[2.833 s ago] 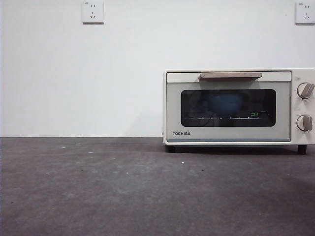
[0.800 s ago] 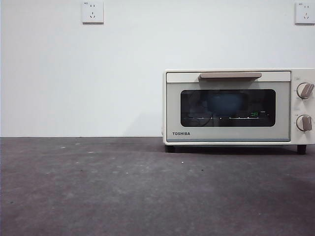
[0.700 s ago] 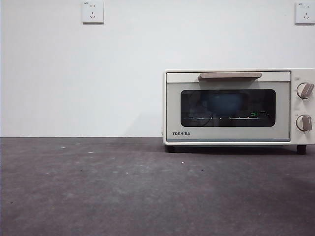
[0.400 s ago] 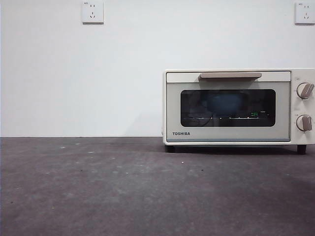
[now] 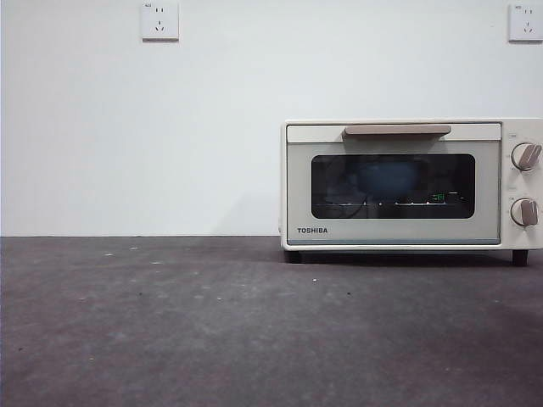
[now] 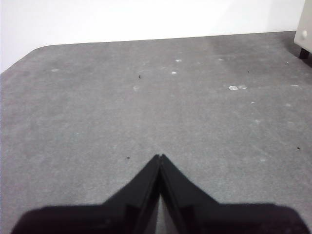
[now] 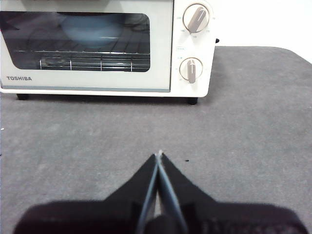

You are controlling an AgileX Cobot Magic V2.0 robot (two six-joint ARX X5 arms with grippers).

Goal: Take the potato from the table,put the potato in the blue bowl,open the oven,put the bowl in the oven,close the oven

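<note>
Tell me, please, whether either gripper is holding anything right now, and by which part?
Nothing is held: the left gripper and the right gripper are both shut on nothing above the table.

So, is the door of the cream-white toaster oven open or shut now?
Shut. The cream-white toaster oven has its dark glass door flush, tan bar handle up.

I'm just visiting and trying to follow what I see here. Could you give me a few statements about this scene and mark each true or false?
1. The oven door is shut. True.
2. The blue bowl stands out on the table. False: it sits inside the oven, behind the glass.
3. The left gripper is shut and holds nothing. True.
4. The right gripper grips the oven's handle. False: it is shut, empty, away from the oven.
</note>
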